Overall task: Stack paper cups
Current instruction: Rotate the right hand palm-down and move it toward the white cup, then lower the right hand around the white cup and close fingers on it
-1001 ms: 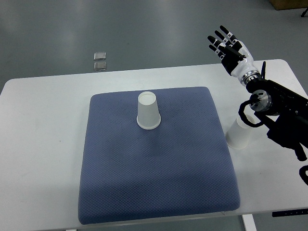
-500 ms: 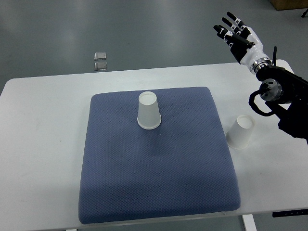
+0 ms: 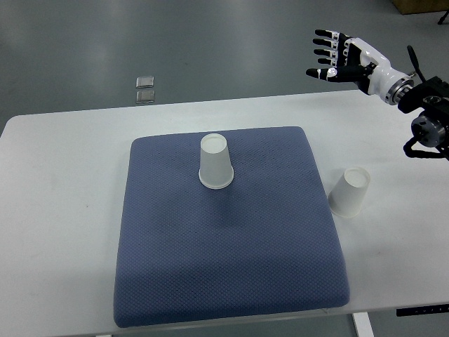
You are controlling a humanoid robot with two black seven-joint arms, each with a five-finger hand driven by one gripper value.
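Top view
Right hand (image 3: 342, 55): released, fingers spread, holding nothing; raised past the far right edge of the tabletop (image 3: 63, 210), arm entering from the right.
Cup on mat (image 3: 215, 161): white paper cup, upside down, on the far middle of the blue mat (image 3: 224, 260).
Second cup (image 3: 350, 192): white paper cup, upside down on bare tabletop just right of the mat, well apart from the hand.
Floor: two small square items (image 3: 146, 90) beyond the tabletop.

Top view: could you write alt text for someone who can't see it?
Two upside-down white paper cups: one on a blue mat, one on the white table beside it. The robot's right hand, fingers spread and empty, hovers at the table's far right edge.
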